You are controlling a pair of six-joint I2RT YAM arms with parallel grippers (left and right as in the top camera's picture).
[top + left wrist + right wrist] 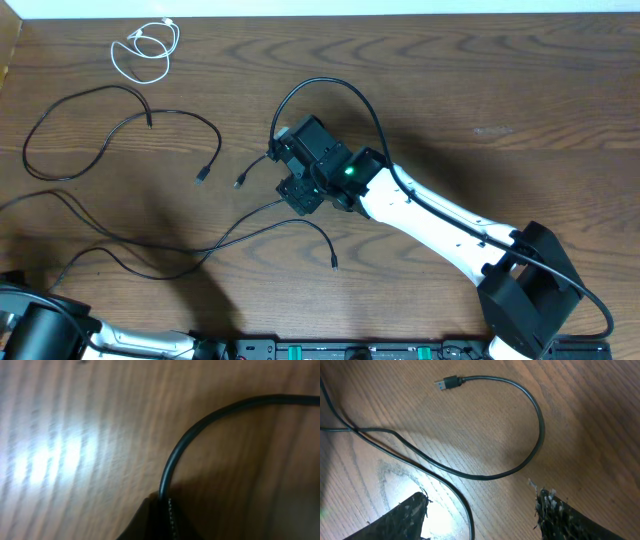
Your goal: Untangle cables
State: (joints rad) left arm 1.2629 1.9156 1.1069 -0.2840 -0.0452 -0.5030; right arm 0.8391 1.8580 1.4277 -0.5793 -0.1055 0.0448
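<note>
Several thin black cables lie spread over the left half of the table. One black cable [100, 130] forms a loop and ends in a plug [203, 175]. Another black cable [150, 245] runs from the left edge to a plug [333, 262]. A short white cable [145, 50] is coiled apart at the far left. My right gripper [298, 192] is open well above the table, with a black cable [465, 510] passing between its fingers [482, 497]. A USB plug [445, 382] lies beyond. My left gripper [162, 505] is shut on a black cable [200, 420] that curves away over the wood.
The right arm [440, 220] reaches from the bottom right to the table's middle, with its own thick black lead [330, 85] arching over it. The left arm [40, 330] is at the bottom left corner. The table's left edge [8, 60] is near the white cable.
</note>
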